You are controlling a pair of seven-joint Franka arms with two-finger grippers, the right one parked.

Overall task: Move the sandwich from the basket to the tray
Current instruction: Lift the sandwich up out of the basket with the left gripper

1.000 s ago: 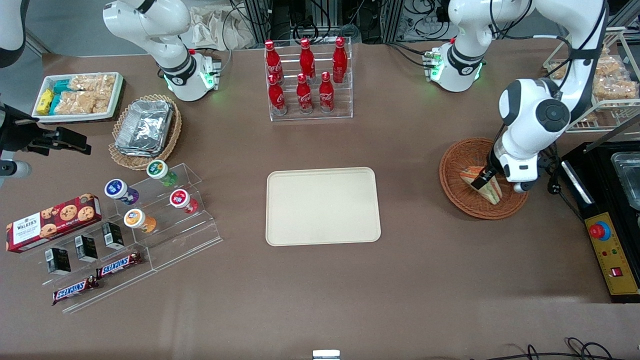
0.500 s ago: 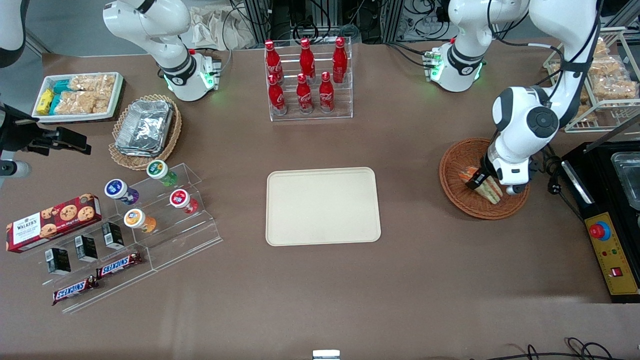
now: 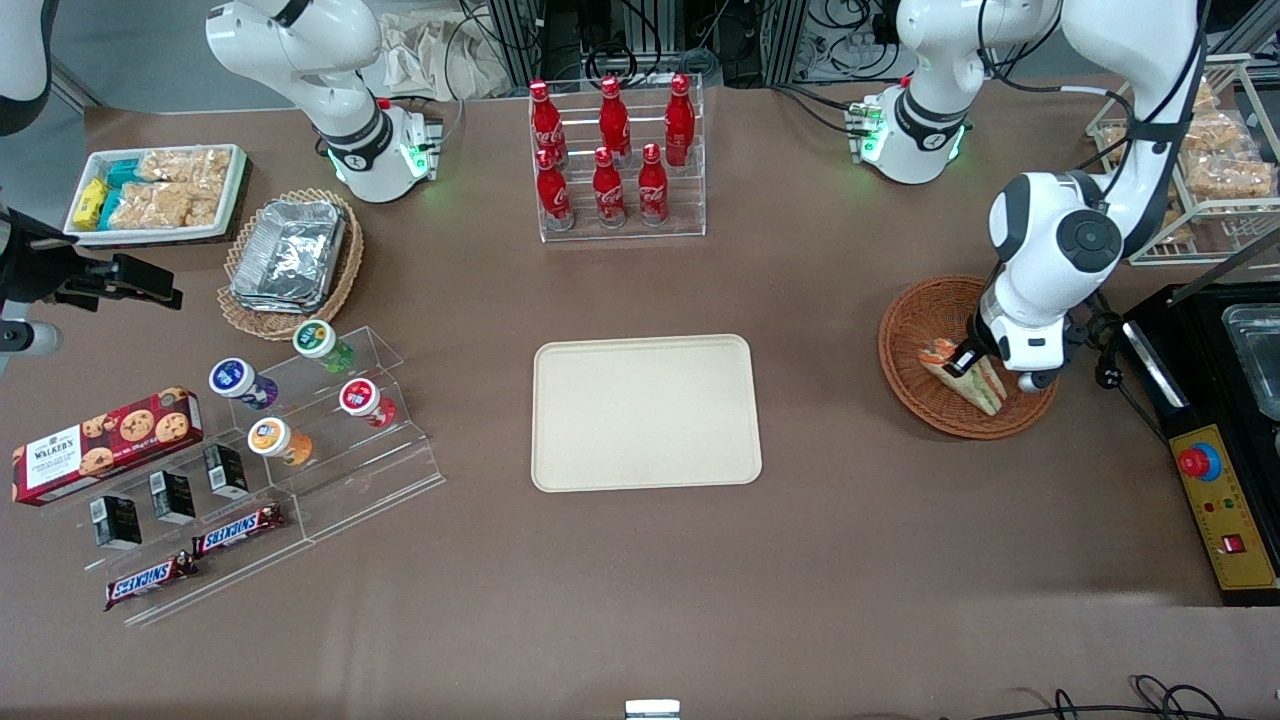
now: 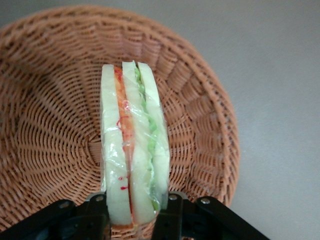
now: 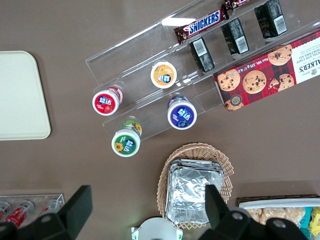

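Observation:
The sandwich [image 3: 985, 385], a clear-wrapped wedge with pale bread and red, orange and green layers, stands on edge in the reddish-brown wicker basket [image 3: 915, 310]. My left gripper [image 3: 962, 362] reaches down into the basket and is shut on the sandwich. In the left wrist view both black fingers [image 4: 169, 212] press the outer bread slices of the sandwich [image 4: 132, 145], with the basket [image 4: 55, 125] weave all around. The cream-beige tray [image 3: 645, 412] lies bare at the table's middle, well apart from the basket toward the parked arm's end; its corner also shows as the tray [image 5: 20, 95].
A black control box with a red button [image 3: 1215, 470] lies close beside the basket at the working arm's end. A wire rack of snack packets [image 3: 1215, 160] stands farther from the camera. A cola bottle rack [image 3: 615, 150] stands farther from the camera than the tray.
The arm's wrist has moved slightly lower. The gripper stays on the sandwich, which has barely moved within the basket.

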